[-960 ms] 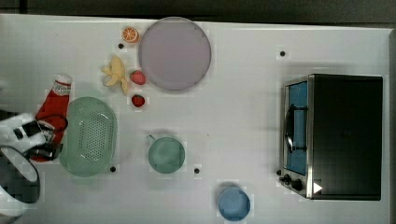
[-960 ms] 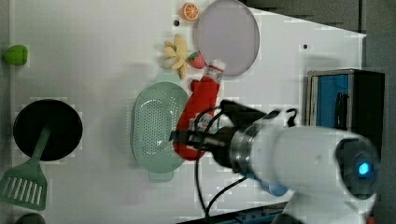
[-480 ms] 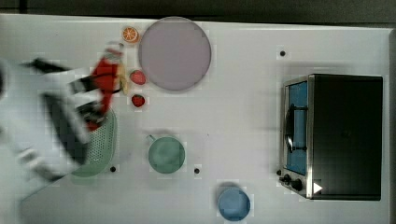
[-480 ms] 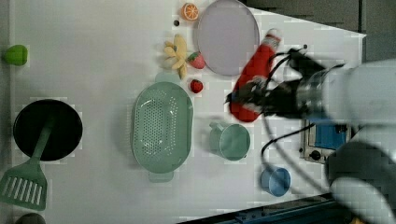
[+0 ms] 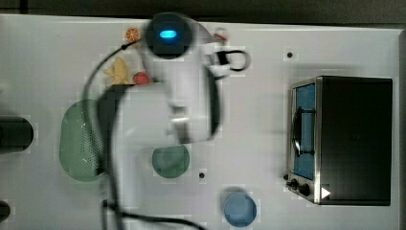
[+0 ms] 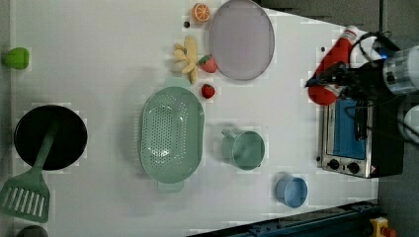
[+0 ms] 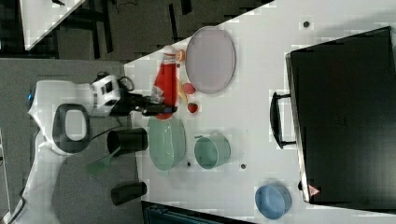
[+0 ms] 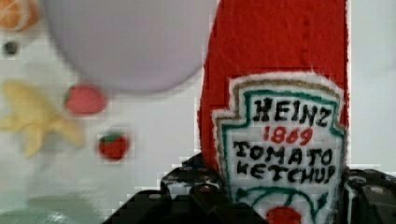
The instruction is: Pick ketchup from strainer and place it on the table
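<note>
The ketchup (image 6: 334, 55) is a red squeeze bottle with a white cap, held up in the air with my gripper (image 6: 330, 81) shut on its lower end. In the wrist view the ketchup label (image 8: 280, 140) sits between the two dark fingers (image 8: 196, 198). In the right view the ketchup (image 7: 166, 79) hangs beside the lilac plate (image 7: 210, 59), past the strainer's end. The pale green strainer (image 6: 172, 134) stands on the white table (image 6: 99, 74) with nothing in it. My arm covers part of the strainer (image 5: 76, 143) in the top view.
A green mug (image 6: 244, 149) stands next to the strainer, with a blue bowl (image 6: 291, 191) beyond it. A toaster oven (image 6: 351, 143) takes up the left view's right. Strawberries (image 6: 208, 91), a banana (image 6: 187, 57) and an orange slice (image 6: 200, 12) lie by the plate. A black utensil pot holds a spatula.
The arm has carried the ketchup away from the strainer side and across the plate area toward the top view's right. The grip has stayed on the bottle.
</note>
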Robot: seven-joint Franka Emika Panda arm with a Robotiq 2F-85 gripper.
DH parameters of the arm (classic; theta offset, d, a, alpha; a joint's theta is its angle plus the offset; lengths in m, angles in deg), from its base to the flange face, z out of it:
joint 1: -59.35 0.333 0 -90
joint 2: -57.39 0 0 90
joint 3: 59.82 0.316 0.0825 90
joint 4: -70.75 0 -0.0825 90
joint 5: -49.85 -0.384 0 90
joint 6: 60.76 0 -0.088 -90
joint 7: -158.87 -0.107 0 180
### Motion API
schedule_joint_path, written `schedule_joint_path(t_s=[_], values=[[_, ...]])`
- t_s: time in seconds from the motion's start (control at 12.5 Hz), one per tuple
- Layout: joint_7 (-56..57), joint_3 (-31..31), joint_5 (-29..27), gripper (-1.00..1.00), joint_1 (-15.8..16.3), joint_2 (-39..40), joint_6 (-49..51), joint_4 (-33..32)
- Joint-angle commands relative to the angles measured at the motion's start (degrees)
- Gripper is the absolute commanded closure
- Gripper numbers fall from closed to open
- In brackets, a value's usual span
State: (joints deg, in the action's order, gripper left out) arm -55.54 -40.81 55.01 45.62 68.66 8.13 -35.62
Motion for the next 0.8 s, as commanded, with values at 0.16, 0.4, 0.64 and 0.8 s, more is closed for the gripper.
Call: schedule_joint_path(t_s=[0.16,0.4,0.64,0.8], values=[[11.19,-4.56,0.36,-0.19,-0.88,-1.11,-2.59,-3.35],[11.28,-6.82,0.35,-0.19,-0.92,-0.97,-14.0,-12.03],[11.28,-7.22,0.25,-0.19,-0.92,1.16,-24.58,-20.22],[11.28,-7.51,0.25,-0.26,-0.93,4.22,-28.93,-23.07]])
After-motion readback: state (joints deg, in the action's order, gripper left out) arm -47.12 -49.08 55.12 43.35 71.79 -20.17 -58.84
